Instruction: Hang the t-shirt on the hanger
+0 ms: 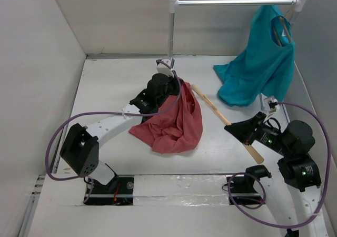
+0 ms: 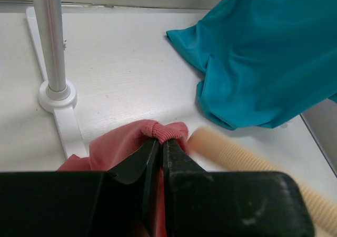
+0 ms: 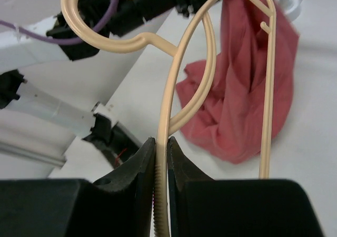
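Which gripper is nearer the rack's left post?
Left. The left gripper, pinching the t-shirt, sits just before the post; the right gripper, clamping the hanger, is far to its right.

top: high behind, whole table point(image 1: 116, 84) | wrists: close, along fingers point(image 2: 134, 168) | shared: t-shirt point(image 1: 176, 124), hanger point(image 1: 210, 104)

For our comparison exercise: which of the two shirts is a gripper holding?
The salmon-red t-shirt, pinched by the left gripper; the teal shirt hangs untouched on the rail.

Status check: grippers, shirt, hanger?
Left gripper shut on the t-shirt collar. Right gripper shut on the hanger, its far tip beside that collar, not yet inside. Teal shirt hangs apart, not in the way.
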`<state>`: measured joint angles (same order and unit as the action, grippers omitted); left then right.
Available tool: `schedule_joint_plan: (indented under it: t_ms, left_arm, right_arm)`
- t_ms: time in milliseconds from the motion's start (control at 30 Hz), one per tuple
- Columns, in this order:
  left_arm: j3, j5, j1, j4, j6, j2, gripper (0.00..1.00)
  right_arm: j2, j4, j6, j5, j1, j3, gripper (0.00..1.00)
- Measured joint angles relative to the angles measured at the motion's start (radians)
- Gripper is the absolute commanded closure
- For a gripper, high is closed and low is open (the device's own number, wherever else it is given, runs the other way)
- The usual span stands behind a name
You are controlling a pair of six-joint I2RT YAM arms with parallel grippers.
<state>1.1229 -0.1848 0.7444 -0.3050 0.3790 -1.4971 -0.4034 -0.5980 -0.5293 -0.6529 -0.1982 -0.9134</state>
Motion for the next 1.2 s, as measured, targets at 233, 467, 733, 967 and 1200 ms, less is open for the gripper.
schedule_joint_plan:
  t_ms: [233,467,733,967,1200]
  left_arm:
    - [-0.009,0.001,-0.006,0.005,0.001,0.034,1.0]
    - [-0.01,0.017,-0.006,0.01,0.008,0.062,1.0]
    - [-0.034,0.015,-0.006,0.032,0.008,0.131,1.0]
    - [-0.038,0.007,-0.006,0.031,0.011,0.139,1.0]
    - [-0.051,0.053,-0.003,0.019,0.02,0.149,1.0]
  right_arm:
    - [0.039,0.04,-0.131,-0.124,0.0,0.078,1.0]
    - [0.064,0.113,-0.195,-0.141,0.0,0.118,1.0]
    - [0.013,0.163,-0.189,-0.118,0.0,0.106,1.0]
    - [-0.026,0.192,-0.169,-0.119,0.0,0.078,1.0]
    - [-0.032,0.319,-0.202,-0.135,-0.002,0.174,1.0]
